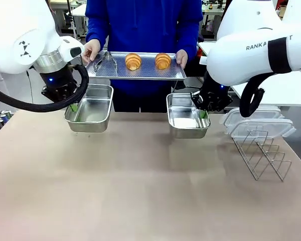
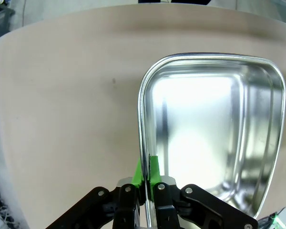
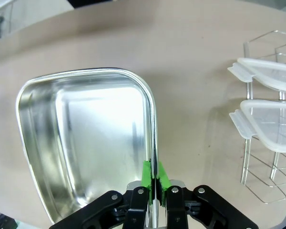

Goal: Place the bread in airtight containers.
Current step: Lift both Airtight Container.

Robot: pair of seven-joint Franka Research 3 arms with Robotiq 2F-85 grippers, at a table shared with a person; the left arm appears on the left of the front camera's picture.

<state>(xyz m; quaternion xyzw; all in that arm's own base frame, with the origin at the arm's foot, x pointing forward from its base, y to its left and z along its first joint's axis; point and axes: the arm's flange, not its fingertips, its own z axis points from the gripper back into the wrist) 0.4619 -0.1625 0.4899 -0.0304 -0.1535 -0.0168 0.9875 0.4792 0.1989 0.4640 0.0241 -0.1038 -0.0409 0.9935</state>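
Two golden-brown ridged bread rolls (image 1: 133, 61) (image 1: 163, 61) lie on a perforated metal tray (image 1: 140, 73) that a person in blue holds with both hands above the table's far edge. Two empty steel containers are held up above the table below it. My left gripper (image 1: 72, 107) (image 2: 146, 169) is shut on the rim of the left container (image 1: 90, 109) (image 2: 205, 129). My right gripper (image 1: 203, 113) (image 3: 154, 174) is shut on the rim of the right container (image 1: 186, 116) (image 3: 86, 138). Both tins hold nothing.
Metal tongs (image 1: 104, 60) lie on the tray's left part. Two clear clip-on lids (image 1: 258, 123) (image 3: 269, 102) rest on a wire rack (image 1: 263, 153) (image 3: 267, 176) at the right. The near half of the brown table (image 1: 140, 191) is bare.
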